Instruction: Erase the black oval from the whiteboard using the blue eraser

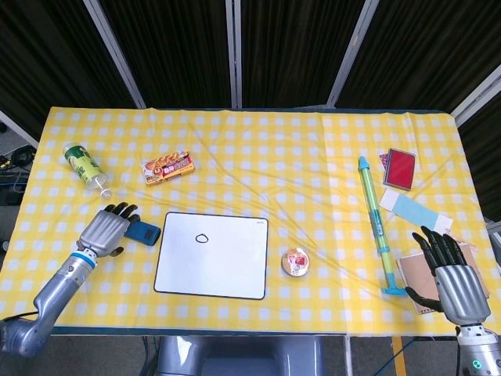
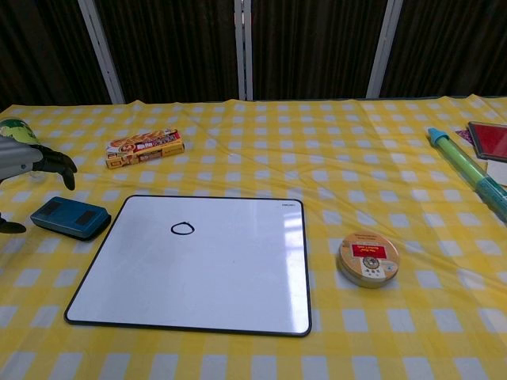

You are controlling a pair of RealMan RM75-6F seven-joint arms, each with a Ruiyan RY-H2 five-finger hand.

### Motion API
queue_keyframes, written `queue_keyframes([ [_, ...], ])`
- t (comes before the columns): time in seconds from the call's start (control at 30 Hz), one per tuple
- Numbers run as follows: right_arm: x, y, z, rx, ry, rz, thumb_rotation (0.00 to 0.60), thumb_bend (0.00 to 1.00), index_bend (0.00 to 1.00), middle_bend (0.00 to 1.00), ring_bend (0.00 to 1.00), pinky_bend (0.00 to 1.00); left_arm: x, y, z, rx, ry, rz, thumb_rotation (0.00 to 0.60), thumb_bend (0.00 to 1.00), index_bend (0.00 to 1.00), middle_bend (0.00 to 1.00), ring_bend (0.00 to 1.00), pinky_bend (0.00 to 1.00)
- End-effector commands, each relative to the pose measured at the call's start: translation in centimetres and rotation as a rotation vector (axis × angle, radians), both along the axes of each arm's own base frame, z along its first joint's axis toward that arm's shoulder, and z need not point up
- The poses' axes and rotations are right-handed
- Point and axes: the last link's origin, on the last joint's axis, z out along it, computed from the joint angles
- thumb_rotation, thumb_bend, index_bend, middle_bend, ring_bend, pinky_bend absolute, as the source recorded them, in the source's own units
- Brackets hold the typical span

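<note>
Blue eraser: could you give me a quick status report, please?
Left hand open beside the blue eraser, not gripping. Right hand open, idle. Black oval intact on whiteboard. Path unobstructed.

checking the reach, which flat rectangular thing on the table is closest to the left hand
The blue eraser, right at the left hand, just left of the whiteboard. The orange snack box and red card case lie farther off.

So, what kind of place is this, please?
Probably a robot test or recording setup, not a home. A table with a yellow checked cloth stands before dark curtain panels, unrelated props lie spread out, such as a whiteboard and a snack box, and two robot hands reach in.
</note>
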Motion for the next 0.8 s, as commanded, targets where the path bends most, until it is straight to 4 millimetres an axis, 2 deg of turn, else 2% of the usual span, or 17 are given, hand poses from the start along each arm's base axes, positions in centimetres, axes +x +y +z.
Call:
queue_keyframes([
  [0.03, -0.1, 0.0, 0.1, 0.0, -0.002, -0.003, 0.6, 0.06, 0.0, 0.0, 0.0, 0.0, 0.3, 0.2, -0.9, -0.015, 0.014, -0.004, 0.6, 0.23, 0.27, 0.11, 0.11, 0.21],
  [0.8, -0.7, -0.5, 0.7, -0.002, -0.028, -0.025, 0.6, 0.06, 0.0, 0.0, 0.0, 0.0, 1.4, 2.1, -4.5, -0.034, 0.052, 0.026, 0.6, 0.25, 0.28, 0.12, 0.11, 0.22],
])
